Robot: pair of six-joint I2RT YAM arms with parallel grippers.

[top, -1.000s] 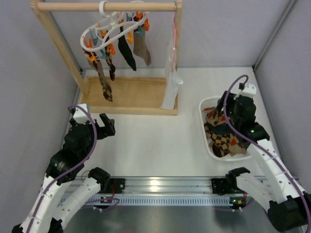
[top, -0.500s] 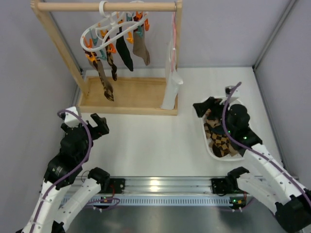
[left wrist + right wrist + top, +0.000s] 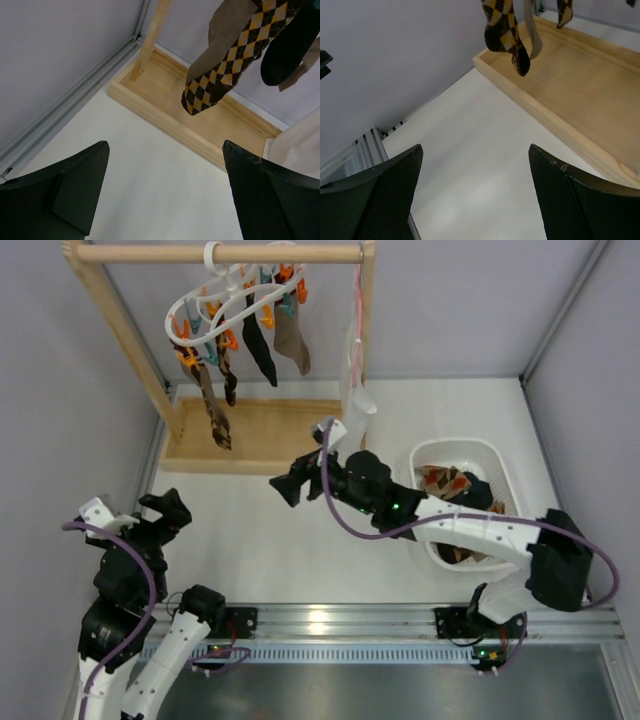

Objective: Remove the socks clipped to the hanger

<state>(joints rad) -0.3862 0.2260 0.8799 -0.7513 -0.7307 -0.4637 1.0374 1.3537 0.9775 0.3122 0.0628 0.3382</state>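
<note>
Both spread wide, empty; left fingers (image 3: 75, 195), right fingers (image 3: 375, 200).

Four socks (image 3: 262, 350) hang on one hanger (image 3: 215, 300) at far left (two checked, one black, one brown); one basket (image 3: 415, 465) at right holds more, too jumbled to count.

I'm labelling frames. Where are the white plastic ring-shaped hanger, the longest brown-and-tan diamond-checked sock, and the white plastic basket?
white plastic ring-shaped hanger (image 3: 210, 302): top view, on its ring frame.
longest brown-and-tan diamond-checked sock (image 3: 213, 408): top view, mid-length.
white plastic basket (image 3: 462, 443): top view, far rim.
</note>
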